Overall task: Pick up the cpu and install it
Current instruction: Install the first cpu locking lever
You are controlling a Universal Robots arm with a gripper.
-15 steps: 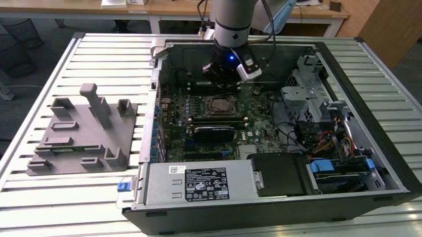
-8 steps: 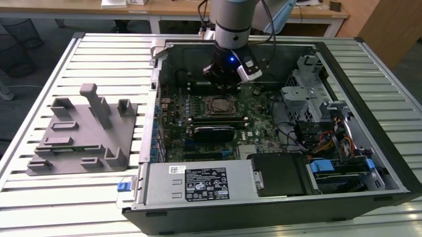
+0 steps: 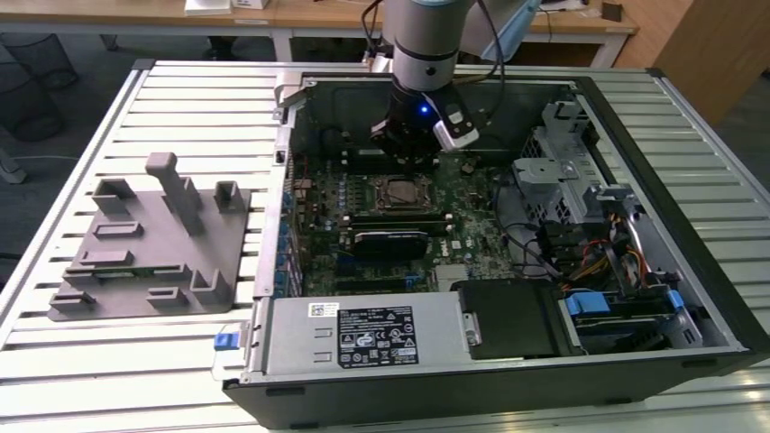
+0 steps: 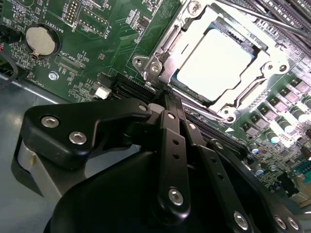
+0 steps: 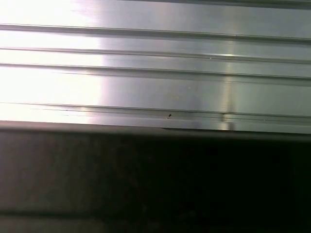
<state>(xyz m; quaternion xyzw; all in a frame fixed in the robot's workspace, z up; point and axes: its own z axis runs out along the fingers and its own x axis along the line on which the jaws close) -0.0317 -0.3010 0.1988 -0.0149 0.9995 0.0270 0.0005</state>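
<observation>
CPU seated in socket; my gripper empty, just beside it.

In the exterior view my gripper hangs inside the open PC case, over the motherboard, just above the socket at its 12 o'clock. In the second wrist view the cpu lies flat in the metal socket frame, shiny top up, w/ nothing gripping it. My fingers are drawn together to a narrow tip w/ no visible gap and hold nothing; the tip sits close to the frame's corner, at approx. 7 o'clock from the cpu. Coin battery is at 9 o'clock from the cpu, well apart. Grey tray w/ posts stands on the slatted table, outside the case at 9 o'clock from the socket.
</observation>
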